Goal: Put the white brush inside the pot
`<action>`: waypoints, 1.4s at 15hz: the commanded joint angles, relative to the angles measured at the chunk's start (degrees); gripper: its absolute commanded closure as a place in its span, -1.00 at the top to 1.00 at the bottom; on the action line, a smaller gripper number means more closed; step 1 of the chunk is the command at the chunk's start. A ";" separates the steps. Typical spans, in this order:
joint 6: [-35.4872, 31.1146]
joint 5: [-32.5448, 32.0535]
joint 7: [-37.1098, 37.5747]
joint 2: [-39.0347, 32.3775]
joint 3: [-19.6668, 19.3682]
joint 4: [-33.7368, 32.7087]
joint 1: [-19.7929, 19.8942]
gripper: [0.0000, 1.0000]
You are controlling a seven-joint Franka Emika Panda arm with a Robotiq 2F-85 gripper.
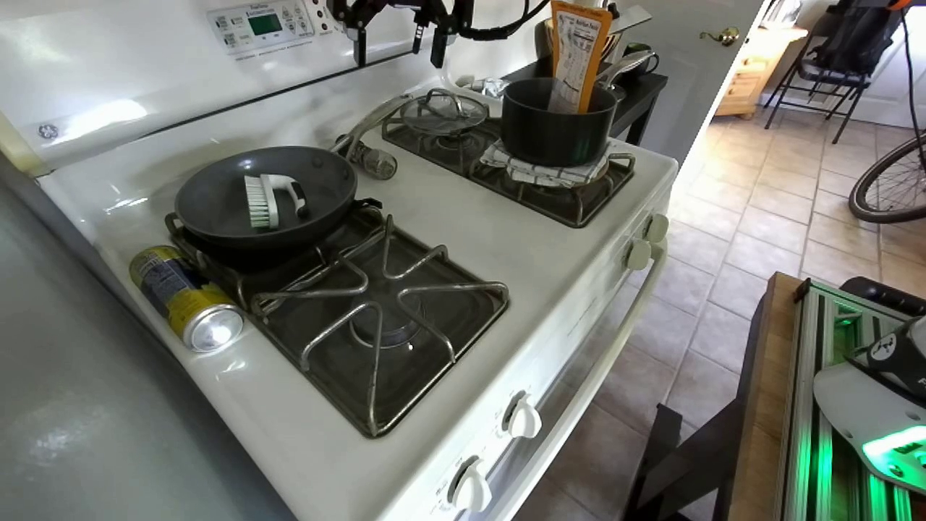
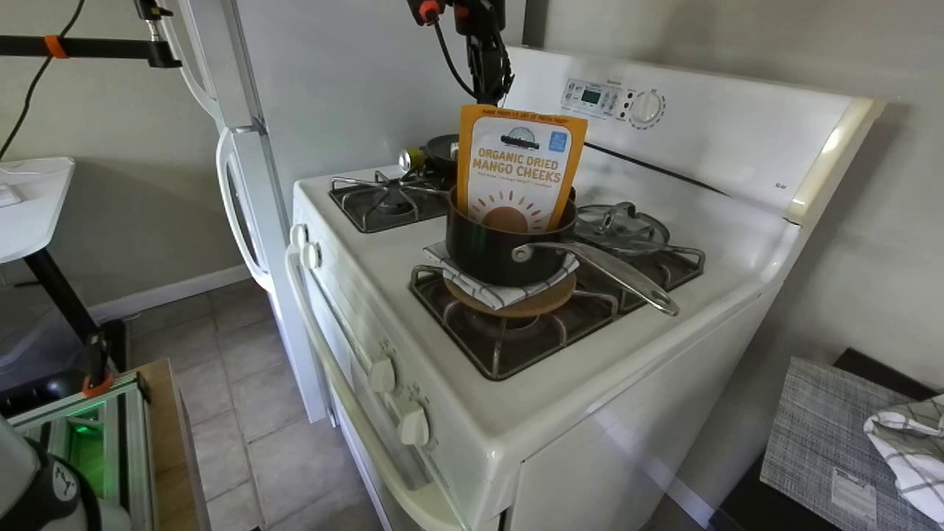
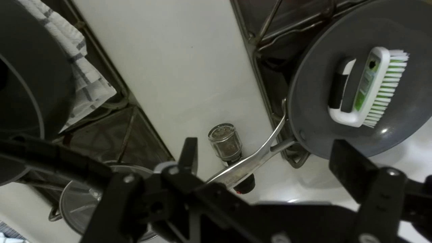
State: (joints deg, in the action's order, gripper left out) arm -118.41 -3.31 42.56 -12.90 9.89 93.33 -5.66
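The white brush (image 1: pixel 268 202) lies inside the shallow dark frying pan (image 1: pixel 210 210), its black-gripped handle to one side. It also shows in the wrist view (image 3: pixel 366 87), bristles facing right. The tall black pot (image 1: pixel 535 137) stands on a checked cloth on the other burner, with an orange bag (image 1: pixel 587 43) upright in it. The pot also shows in an exterior view (image 2: pixel 479 254) and at the left of the wrist view (image 3: pixel 40 77). My gripper (image 1: pixel 399 58) is open and empty, high above the back of the stove. In the wrist view its fingers (image 3: pixel 265 152) are wide apart, left of and below the brush.
A yellow-labelled can (image 1: pixel 184 297) lies beside the pan. A spice grinder (image 3: pixel 225 145) lies under the pan's metal handle (image 3: pixel 246 168). A glass lid (image 2: pixel 623 230) rests behind the pot. The pot's long handle (image 2: pixel 612 269) sticks out. The stove backsplash (image 1: pixel 173 65) rises behind.
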 commanded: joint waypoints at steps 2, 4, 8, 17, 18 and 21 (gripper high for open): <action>0.98 2.38 -1.12 -6.30 -1.25 -5.84 -3.79 1.00; 0.95 2.47 -0.94 -8.83 -1.55 -8.03 -4.93 1.00; -2.50 2.85 -2.21 -13.33 -2.59 -10.21 -5.84 0.79; -3.23 4.21 -9.14 -22.40 -3.09 -20.18 -7.70 0.33; -3.32 4.43 -9.61 -23.20 -3.10 -21.11 -7.94 0.33; -2.45 5.28 -10.87 -25.36 -3.06 -23.78 -8.63 0.26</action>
State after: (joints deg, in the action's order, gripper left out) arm -122.54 -0.29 33.81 -35.05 7.76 73.99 -12.98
